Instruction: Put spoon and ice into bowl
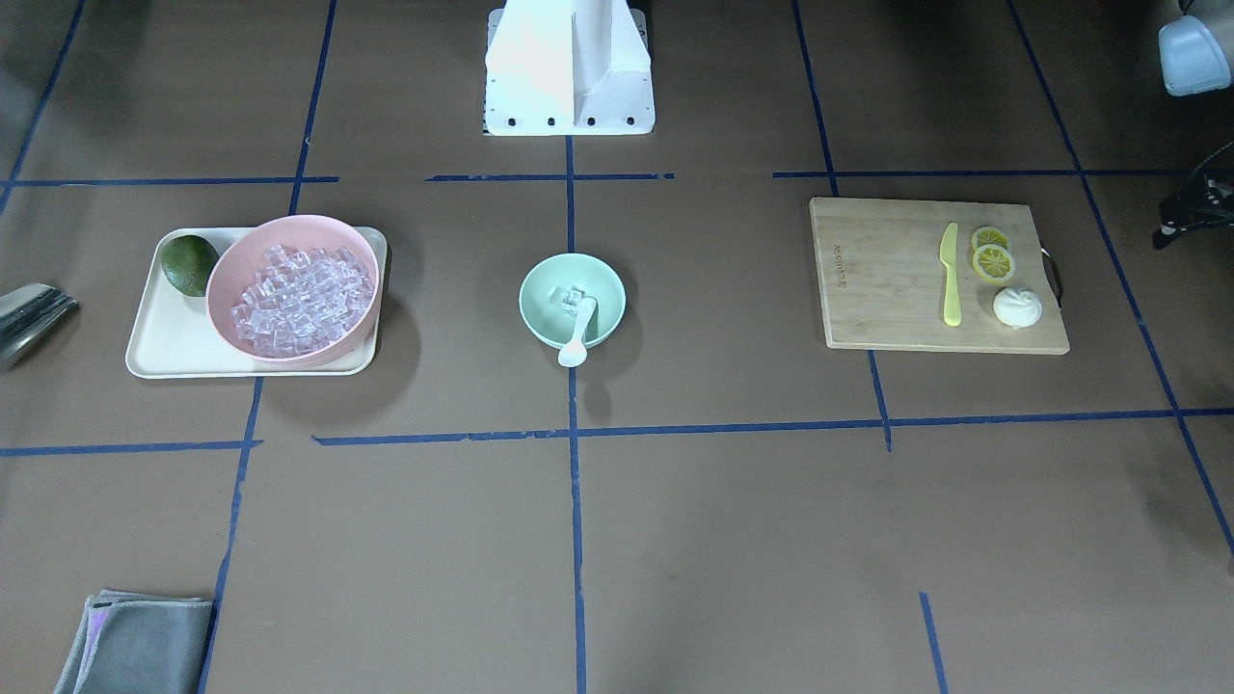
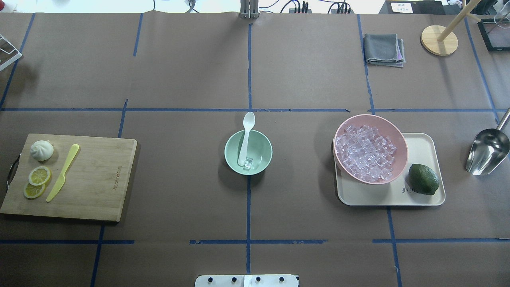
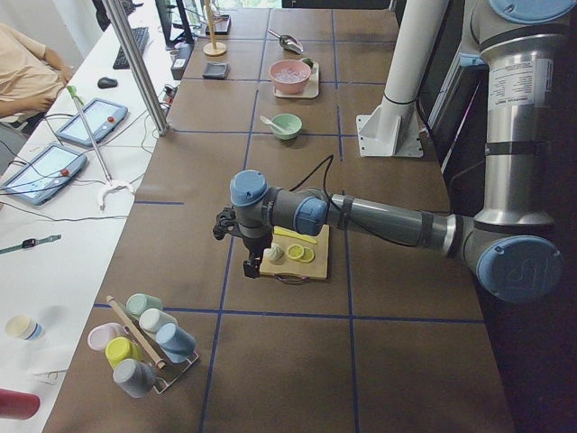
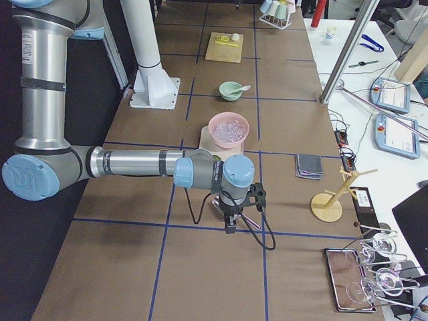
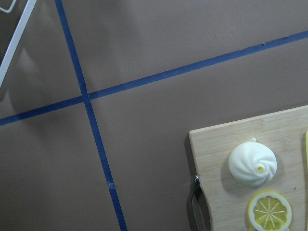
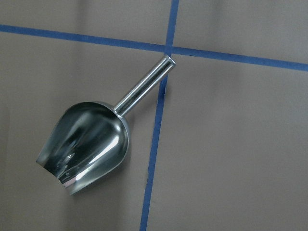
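Observation:
The mint-green bowl point(image 2: 263, 148) stands at the table's middle, and also shows in the front view point(image 1: 540, 310). The white spoon point(image 2: 246, 137) leans in it, handle inside and scoop over the far rim. A little clear ice point(image 2: 248, 162) lies in the bowl's bottom. Many more ice cubes point(image 2: 364, 153) fill a pink bowl point(image 2: 394, 135). My left gripper point(image 3: 251, 271) hangs over the cutting board's outer end. My right gripper point(image 4: 229, 226) hangs over the table's other end, with a steel scoop point(image 6: 86, 144) below its camera. Both are open.
A cream tray point(image 2: 426, 139) holds the pink bowl and a lime point(image 2: 423, 179). The wooden cutting board point(image 2: 95, 175) carries a yellow-green knife point(image 2: 63, 172), lemon slices point(image 2: 39, 175) and a white bun point(image 2: 42, 150). A grey cloth point(image 2: 383, 49) and a wooden stand point(image 2: 439, 40) sit at the far right.

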Tool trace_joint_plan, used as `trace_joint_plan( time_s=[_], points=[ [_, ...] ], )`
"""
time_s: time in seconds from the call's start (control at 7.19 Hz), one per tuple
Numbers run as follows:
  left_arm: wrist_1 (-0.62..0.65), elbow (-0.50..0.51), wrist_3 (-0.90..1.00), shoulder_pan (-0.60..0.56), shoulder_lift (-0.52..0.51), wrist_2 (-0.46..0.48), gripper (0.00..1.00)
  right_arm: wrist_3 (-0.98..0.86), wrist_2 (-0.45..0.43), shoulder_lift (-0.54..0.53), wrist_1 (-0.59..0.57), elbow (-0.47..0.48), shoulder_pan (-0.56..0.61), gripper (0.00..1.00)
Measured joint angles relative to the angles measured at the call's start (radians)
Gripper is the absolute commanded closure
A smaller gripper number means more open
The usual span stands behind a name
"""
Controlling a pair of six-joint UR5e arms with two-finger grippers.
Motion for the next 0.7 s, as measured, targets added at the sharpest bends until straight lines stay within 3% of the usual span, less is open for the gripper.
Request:
trace_joint_plan(
  time_s=[0.42, 0.7],
  points=[
    [0.053, 0.010, 0.009, -0.051, 0.035, -0.020, 0.00, -0.002, -0.003, -0.006, 0.009, 0.000, 0.004, 0.00],
    [0.062, 0.039, 0.121, -0.066, 0.045, -0.028, 0.00, 0.001, -0.002, -0.004, 0.009, 0.001, 0.003, 0.00]
  ],
)
